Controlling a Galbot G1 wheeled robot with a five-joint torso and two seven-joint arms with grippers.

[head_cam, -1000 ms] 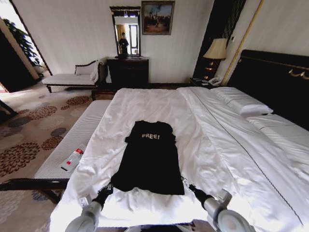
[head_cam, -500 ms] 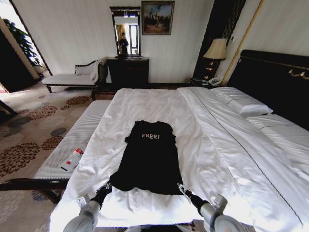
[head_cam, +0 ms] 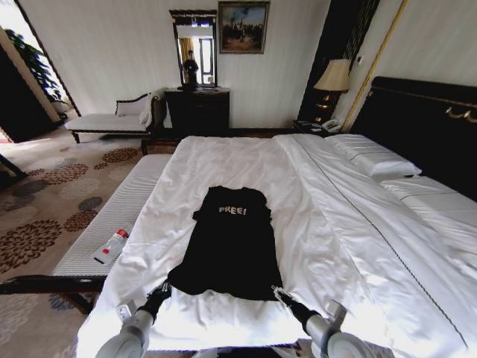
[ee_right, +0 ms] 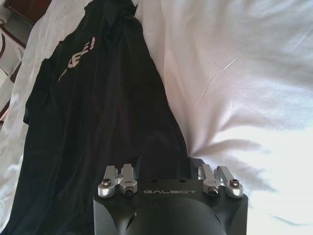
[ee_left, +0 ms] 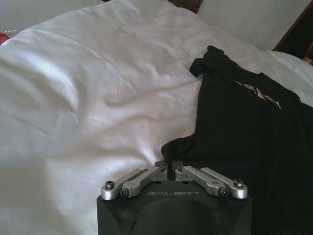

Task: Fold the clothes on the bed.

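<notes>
The clothes are one black T-shirt (head_cam: 231,246) with white "FREE!" lettering, lying flat on the white bed (head_cam: 335,224) with its hem towards me. My left gripper (head_cam: 164,289) is at the hem's left corner. In the left wrist view, the left gripper (ee_left: 168,165) is shut on a bunched bit of T-shirt (ee_left: 244,127) hem. My right gripper (head_cam: 277,291) is at the hem's right corner. In the right wrist view, the right gripper (ee_right: 166,167) stands open, its jaws wide apart astride the edge of the T-shirt (ee_right: 98,98).
A narrow white-cushioned bench (head_cam: 127,201) runs along the bed's left side with a red-and-white bottle (head_cam: 112,245) on it. Pillows (head_cam: 373,160) and a dark headboard (head_cam: 425,127) are at the right. Bare duvet surrounds the T-shirt.
My right gripper has slid left and back to the hem's right corner. My left gripper has hardly moved, holding the hem's left corner.
</notes>
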